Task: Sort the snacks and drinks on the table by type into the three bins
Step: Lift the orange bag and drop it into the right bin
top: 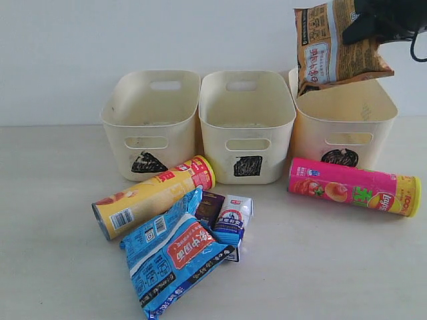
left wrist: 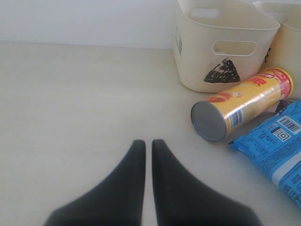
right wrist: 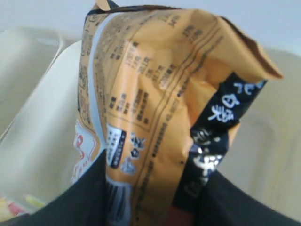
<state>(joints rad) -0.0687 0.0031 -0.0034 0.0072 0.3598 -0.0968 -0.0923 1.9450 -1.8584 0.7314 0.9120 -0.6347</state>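
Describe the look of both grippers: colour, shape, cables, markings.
The left gripper has two smooth matte black jaws, broad at the base and tapering to rounded tips, with no markings. The right gripper is likewise black and unmarked; a thin black cable loops beside it.

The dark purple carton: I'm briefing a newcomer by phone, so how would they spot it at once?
Find the middle bin, marked with a square. In front of it, behind the blue packet, the dark purple carton sits beside the yellow chip tube. Its lookalike, the white and blue carton on its other side, is pale.
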